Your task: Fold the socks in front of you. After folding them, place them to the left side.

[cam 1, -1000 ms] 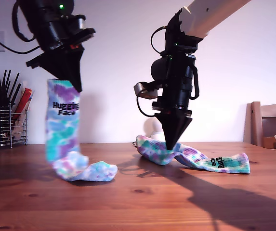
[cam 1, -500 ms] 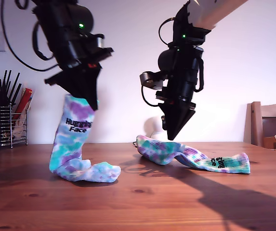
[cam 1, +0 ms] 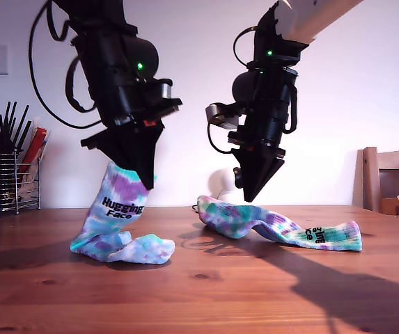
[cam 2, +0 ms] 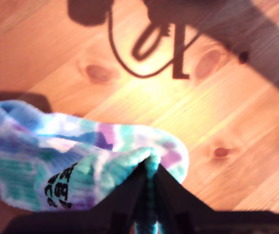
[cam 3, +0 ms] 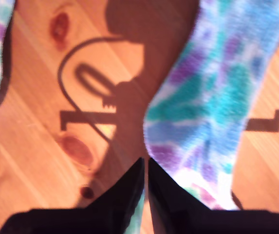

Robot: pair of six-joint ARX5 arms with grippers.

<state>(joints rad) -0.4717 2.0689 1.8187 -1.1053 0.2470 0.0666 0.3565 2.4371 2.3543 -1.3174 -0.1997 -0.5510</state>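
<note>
My first gripper (cam 1: 143, 182) has come down lower and moved toward the exterior view's right since a second ago. The sock it holds (cam 1: 115, 226) used to hang tall and straight. Now it leans and sags more onto the table. My second gripper (cam 1: 253, 195) has lifted up off the other sock (cam 1: 276, 226), which lies where it did before.

My first gripper is clamped tight on the top edge of the held sock. In the first wrist view the sock's cuff (cam 2: 149, 163) is pinched between the black tips. The sock hangs just under the gripper. Its top part leans up toward the exterior view's right, with the black words on it. Its foot part lies flat on the table and points to the exterior view's right.

My second gripper hangs just above the near end of the other sock and does not touch it. Its tips are pressed together with nothing between them. That sock lies long across the table, from the middle out to the exterior view's right. It has a bump near the gripper, and its lettered end lies farthest to that right.

The table (cam 1: 199, 292) is brown wood with dark knots. A white wall is behind. A wire rack with dark tools (cam 1: 8, 174) stands at the exterior view's left. A wooden chair (cam 1: 387, 177) is at the exterior view's right.
</note>
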